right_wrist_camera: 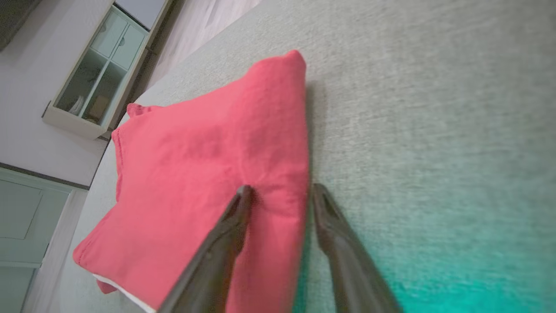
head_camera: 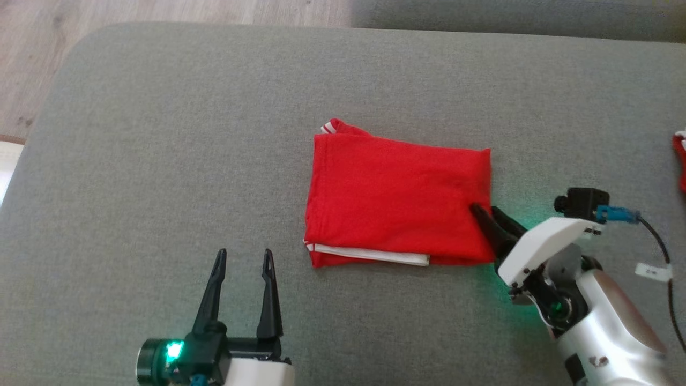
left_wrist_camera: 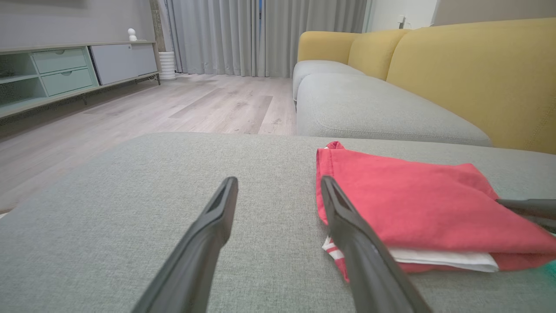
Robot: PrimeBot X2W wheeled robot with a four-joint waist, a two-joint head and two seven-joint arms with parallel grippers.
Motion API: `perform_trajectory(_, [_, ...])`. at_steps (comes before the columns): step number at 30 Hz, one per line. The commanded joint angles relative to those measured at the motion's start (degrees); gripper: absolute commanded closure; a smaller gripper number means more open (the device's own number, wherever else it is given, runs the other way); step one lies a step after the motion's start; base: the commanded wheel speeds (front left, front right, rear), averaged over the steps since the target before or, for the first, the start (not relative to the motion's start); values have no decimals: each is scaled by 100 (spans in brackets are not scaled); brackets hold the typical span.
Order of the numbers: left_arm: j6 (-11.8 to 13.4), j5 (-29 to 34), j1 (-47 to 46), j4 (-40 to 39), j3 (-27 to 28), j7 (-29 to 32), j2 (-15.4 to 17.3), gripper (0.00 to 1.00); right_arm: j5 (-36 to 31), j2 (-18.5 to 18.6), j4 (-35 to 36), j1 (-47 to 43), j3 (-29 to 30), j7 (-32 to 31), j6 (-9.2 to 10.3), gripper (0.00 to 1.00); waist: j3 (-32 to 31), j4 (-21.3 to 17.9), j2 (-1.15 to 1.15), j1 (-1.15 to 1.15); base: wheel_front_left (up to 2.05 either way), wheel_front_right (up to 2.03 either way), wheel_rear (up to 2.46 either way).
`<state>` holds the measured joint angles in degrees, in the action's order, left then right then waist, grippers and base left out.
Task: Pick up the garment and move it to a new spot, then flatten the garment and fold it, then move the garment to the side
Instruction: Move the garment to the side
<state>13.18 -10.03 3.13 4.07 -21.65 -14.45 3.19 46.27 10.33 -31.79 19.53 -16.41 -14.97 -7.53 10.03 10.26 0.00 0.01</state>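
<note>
The garment is red with white trim and lies folded into a flat rectangle in the middle of the grey cushion. My right gripper is at its right edge, low on that side. In the right wrist view the right gripper has its jaws apart astride that edge of the garment, one finger on the cloth and the other on the cushion beside it. My left gripper stands open over bare cushion, left of the garment's near corner. The left wrist view shows the left gripper open next to the garment.
Another red piece of cloth pokes in at the far right edge. The cushion's rounded left corner drops to a wooden floor. A second grey seat with a yellow backrest lies beyond, and a low cabinet stands across the room.
</note>
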Motion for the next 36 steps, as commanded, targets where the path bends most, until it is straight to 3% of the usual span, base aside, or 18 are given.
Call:
perform_trajectory(1, [55, 48, -203, -147, 138, -55, -31, 0, 85, -26, 91, 133, -187, -20, 4, 100, 16, 11, 0, -1, 0, 0, 0])
perform_trajectory(7, [82, 48, -211, -193, 193, -55, -31, 0, 86, 331, 275, 254, -212, 200, 4, 100, 128, -205, 0, -1, 0, 0, 0])
perform_trajectory(16, [171, 35, -396, -416, 373, -55, -31, 0, -219, 1495, 930, 636, 84, 56, 4, 100, 534, -867, 0, -1, 0, 0, 0])
perform_trajectory(21, [61, 8, -578, -551, 453, -55, -31, 0, -384, 2246, 1437, 792, 667, -217, 4, 100, 831, -1194, 0, -1, 0, 0, 0])
perform_trajectory(29, [-123, 58, -841, -672, 570, -55, -31, 0, -674, 3042, 2008, 816, 2037, -663, 4, 100, 1266, -1436, 0, -1, 0, 0, 0])
perform_trajectory(30, [-147, 63, -868, -677, 574, -55, -31, 0, -758, 3088, 2056, 803, 2214, -709, 4, 88, 1295, -1442, 0, -1, 0, 0, 0])
perform_trajectory(31, [-165, 68, -895, -679, 583, -55, -31, 0, -870, 3115, 2119, 781, 2363, -737, 4, 29, 1322, -1446, 0, -1, 0, 0, 0])
perform_trajectory(32, [-182, 70, -921, -677, 594, -55, -31, 0, -994, 3096, 2178, 765, 2519, -734, 4, 0, 1333, -1445, 0, -1, 0, 0, 0])
perform_trajectory(36, [-248, 59, -999, -633, 636, -55, -31, 0, -1577, 2736, 2551, 635, 2739, -517, 4, 0, 1267, -1370, 0, -1, 0, 0, 0])
